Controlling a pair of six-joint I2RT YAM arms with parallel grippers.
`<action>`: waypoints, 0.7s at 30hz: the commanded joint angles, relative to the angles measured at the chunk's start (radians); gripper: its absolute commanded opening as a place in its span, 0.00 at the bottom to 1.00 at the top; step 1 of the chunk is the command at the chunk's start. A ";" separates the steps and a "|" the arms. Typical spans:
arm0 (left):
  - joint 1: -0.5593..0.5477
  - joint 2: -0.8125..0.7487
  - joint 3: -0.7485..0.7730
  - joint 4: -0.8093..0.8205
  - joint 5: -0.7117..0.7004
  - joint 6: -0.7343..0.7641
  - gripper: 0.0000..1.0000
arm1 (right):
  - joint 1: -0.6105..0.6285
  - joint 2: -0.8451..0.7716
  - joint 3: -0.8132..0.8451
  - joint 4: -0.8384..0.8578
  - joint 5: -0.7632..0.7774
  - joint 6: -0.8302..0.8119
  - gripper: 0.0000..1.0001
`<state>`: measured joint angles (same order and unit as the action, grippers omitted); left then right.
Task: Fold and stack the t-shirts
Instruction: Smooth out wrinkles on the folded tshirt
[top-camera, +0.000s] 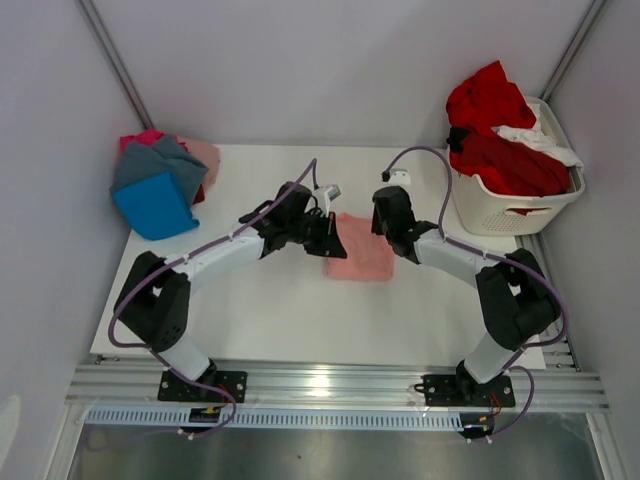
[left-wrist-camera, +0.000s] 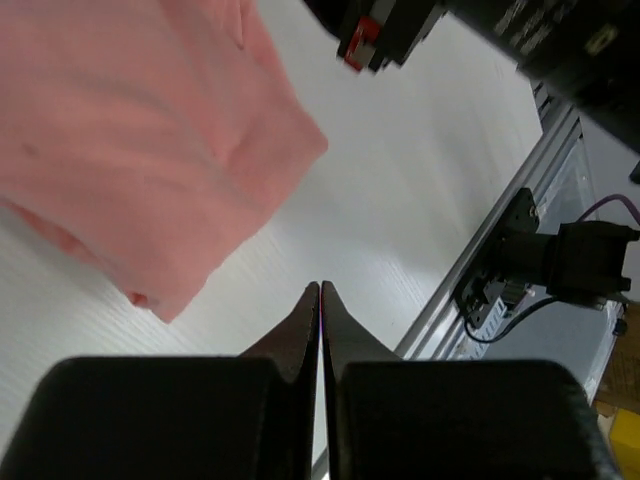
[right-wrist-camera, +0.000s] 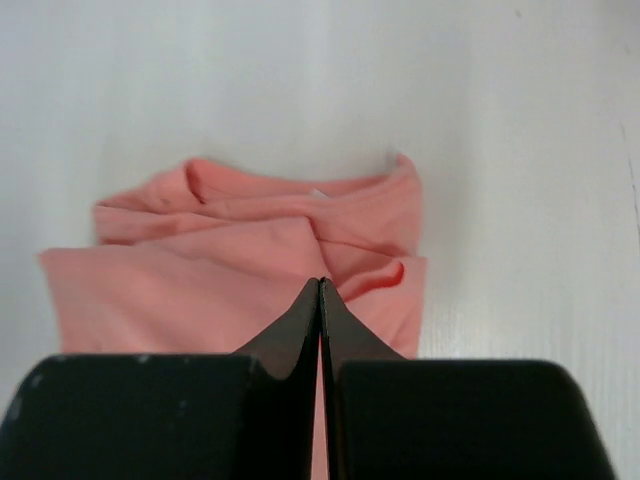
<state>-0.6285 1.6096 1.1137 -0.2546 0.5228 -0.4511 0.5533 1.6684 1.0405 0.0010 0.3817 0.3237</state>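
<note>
The salmon-pink t-shirt (top-camera: 361, 254) lies folded into a small rectangle on the white table between my two grippers. It also shows in the left wrist view (left-wrist-camera: 130, 150) and in the right wrist view (right-wrist-camera: 250, 260). My left gripper (top-camera: 335, 237) is at its left edge; its jaws (left-wrist-camera: 320, 290) are shut and empty above bare table. My right gripper (top-camera: 384, 232) is at its upper right; its jaws (right-wrist-camera: 320, 285) are shut above the cloth, holding nothing. A stack of folded shirts with grey (top-camera: 160, 160) and bright blue (top-camera: 153, 205) sits far left.
A white slatted laundry basket (top-camera: 500, 205) at the far right holds red (top-camera: 500, 140) and white (top-camera: 535, 140) shirts. The table (top-camera: 260, 310) ends at an aluminium rail (top-camera: 330, 385) in front. Grey walls stand on the left, right and back.
</note>
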 joint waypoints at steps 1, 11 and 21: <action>-0.007 0.079 0.084 0.038 -0.033 0.019 0.01 | 0.004 -0.004 -0.016 0.155 -0.069 -0.023 0.01; -0.011 0.268 0.152 -0.061 -0.090 -0.011 0.01 | -0.010 0.189 0.091 0.157 -0.314 0.018 0.01; -0.013 0.312 0.127 -0.202 -0.268 0.003 0.01 | -0.021 0.300 0.159 -0.043 -0.109 0.046 0.00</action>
<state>-0.6353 1.9003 1.2495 -0.3649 0.3611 -0.4622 0.5465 1.9430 1.1652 0.0513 0.1562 0.3504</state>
